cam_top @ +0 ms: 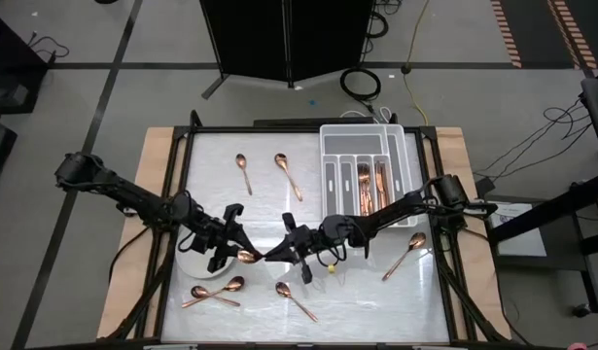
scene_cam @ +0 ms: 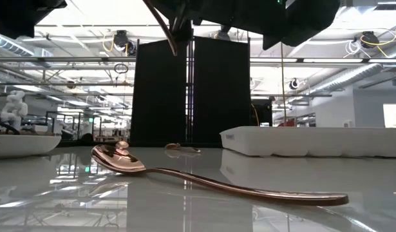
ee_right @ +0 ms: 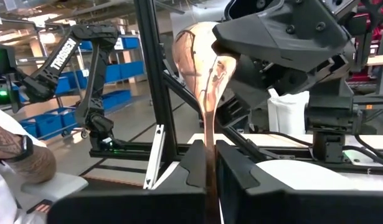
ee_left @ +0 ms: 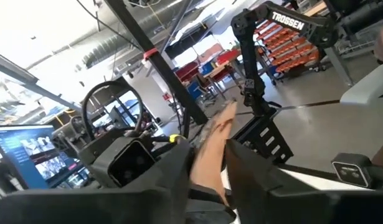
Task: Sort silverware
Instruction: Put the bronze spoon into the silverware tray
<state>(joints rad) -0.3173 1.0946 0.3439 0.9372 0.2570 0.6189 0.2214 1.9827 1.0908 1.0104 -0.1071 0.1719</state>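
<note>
One copper spoon (cam_top: pixel 252 256) hangs in the air between my two grippers above the table's near middle. My left gripper (cam_top: pixel 228 251) is closing on its bowl end and my right gripper (cam_top: pixel 291 251) is shut on its handle. Other copper spoons lie flat on the table: two at the far left (cam_top: pixel 242 167) (cam_top: pixel 287 170), one near the right edge (cam_top: pixel 405 255), and more along the near side (cam_top: pixel 213 292) (cam_top: pixel 297 301). The white compartmented tray (cam_top: pixel 407 156) holds several copper pieces. In the low view a spoon (scene_cam: pixel 185 177) lies in front. My left gripper has the spoon's bowl end (ee_left: pixel 211 152) between its two closing fingers, coming level from the table's left. The spoon is lifted clear of the table. My right gripper pinches the spoon's handle (ee_right: pixel 209 155) between its two fingers, level from the table's right and along the handle. The bowl (ee_right: pixel 200 50) points away toward the left gripper.
A round white plate (cam_top: pixel 185 262) lies partly under my left arm near the table's left edge; it also shows in the low view (scene_cam: pixel 24 145). The tray stands at the far right (scene_cam: pixel 313 140). A person's arm (ee_right: pixel 17 155) shows beyond the table.
</note>
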